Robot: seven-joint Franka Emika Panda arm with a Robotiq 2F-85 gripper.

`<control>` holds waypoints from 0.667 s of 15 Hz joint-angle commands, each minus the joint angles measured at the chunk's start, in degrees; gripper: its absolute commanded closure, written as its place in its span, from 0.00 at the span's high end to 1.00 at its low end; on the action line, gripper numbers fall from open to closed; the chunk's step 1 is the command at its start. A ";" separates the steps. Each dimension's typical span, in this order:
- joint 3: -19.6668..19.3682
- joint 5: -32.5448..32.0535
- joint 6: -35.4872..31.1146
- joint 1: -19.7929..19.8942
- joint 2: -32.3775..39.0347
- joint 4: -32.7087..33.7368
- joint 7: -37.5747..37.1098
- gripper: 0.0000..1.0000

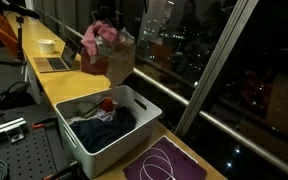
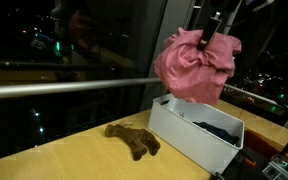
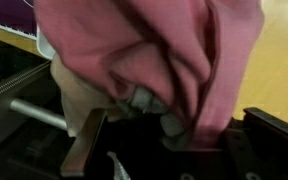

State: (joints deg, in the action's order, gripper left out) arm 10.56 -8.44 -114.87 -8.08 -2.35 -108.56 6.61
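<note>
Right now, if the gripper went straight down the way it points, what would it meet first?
Past the pink cloth it holds, the gripper would probably meet the wooden counter, just past the white bin; depth is unclear.

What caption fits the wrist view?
Gripper shut on a bunched pink cloth, held over the wooden counter.
</note>
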 commanded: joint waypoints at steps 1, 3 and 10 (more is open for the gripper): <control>4.64 -2.73 6.34 -5.35 4.25 8.93 -3.99 0.06; 7.58 -3.91 7.26 -8.83 8.01 11.89 -7.09 0.06; 8.26 -3.33 4.85 -14.97 20.39 15.30 -10.73 0.06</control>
State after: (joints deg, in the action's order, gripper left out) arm 20.13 -12.01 -109.87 -22.90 14.36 -96.10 -5.09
